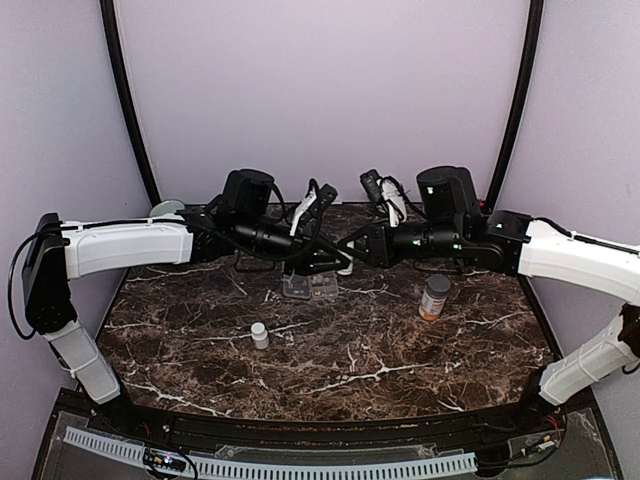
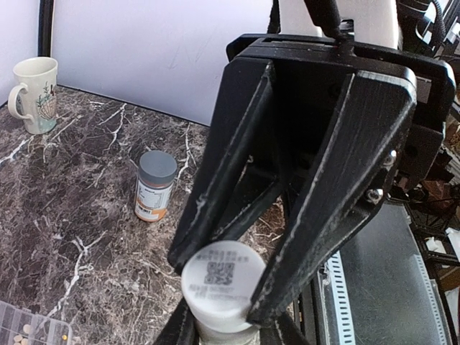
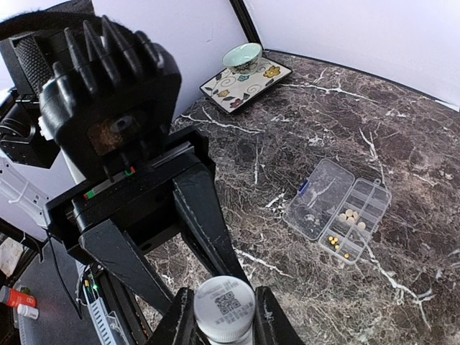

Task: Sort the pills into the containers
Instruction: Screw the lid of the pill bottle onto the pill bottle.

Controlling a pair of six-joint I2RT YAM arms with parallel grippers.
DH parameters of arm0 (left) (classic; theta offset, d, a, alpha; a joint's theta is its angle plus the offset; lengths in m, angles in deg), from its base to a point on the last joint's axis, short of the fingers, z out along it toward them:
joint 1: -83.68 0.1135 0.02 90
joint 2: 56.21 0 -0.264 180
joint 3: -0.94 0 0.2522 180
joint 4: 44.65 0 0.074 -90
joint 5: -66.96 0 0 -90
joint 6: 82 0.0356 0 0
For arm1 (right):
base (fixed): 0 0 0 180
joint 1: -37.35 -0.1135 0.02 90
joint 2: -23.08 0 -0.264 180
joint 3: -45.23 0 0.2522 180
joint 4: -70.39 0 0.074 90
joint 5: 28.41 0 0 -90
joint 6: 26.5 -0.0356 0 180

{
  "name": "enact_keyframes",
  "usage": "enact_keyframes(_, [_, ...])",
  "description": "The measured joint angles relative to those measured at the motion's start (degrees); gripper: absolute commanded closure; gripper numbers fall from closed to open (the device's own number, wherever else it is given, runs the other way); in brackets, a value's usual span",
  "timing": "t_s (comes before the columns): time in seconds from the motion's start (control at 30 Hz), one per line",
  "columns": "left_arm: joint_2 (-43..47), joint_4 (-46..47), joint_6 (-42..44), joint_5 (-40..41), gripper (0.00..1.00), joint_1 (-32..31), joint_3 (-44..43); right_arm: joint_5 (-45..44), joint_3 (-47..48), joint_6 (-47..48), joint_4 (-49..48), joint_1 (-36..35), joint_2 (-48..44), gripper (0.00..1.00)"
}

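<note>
Both grippers meet over the middle of the table on one small white bottle [image 1: 346, 266]. My left gripper [image 2: 230, 332] is shut on the bottle's body, just under its cap. My right gripper [image 3: 223, 302] is shut on the white cap [image 3: 224, 305], which carries a QR label. The clear pill box [image 3: 338, 208] lies open on the marble below, lid flat to one side. Cream-white pills [image 3: 351, 215] sit in one of its compartments and small yellow ones [image 3: 335, 243] in another. In the left wrist view only a corner of the box [image 2: 29, 332] shows.
An orange bottle with a grey cap [image 1: 434, 297] stands right of centre. A second small white bottle [image 1: 260, 335] stands nearer the front. A mug [image 2: 36, 93] is at the back; a patterned plate [image 3: 267, 75] holding a bowl [image 3: 241, 54] is at the far left.
</note>
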Motion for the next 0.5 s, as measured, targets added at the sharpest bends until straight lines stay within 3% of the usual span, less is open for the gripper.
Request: enact_keyframes(0.5, [0.0, 2.1, -6.45, -7.89, 1.0, 0.52, -2.93, 6.82, -0.66, 1.92, -2.6, 1.55, -3.67, 0.74])
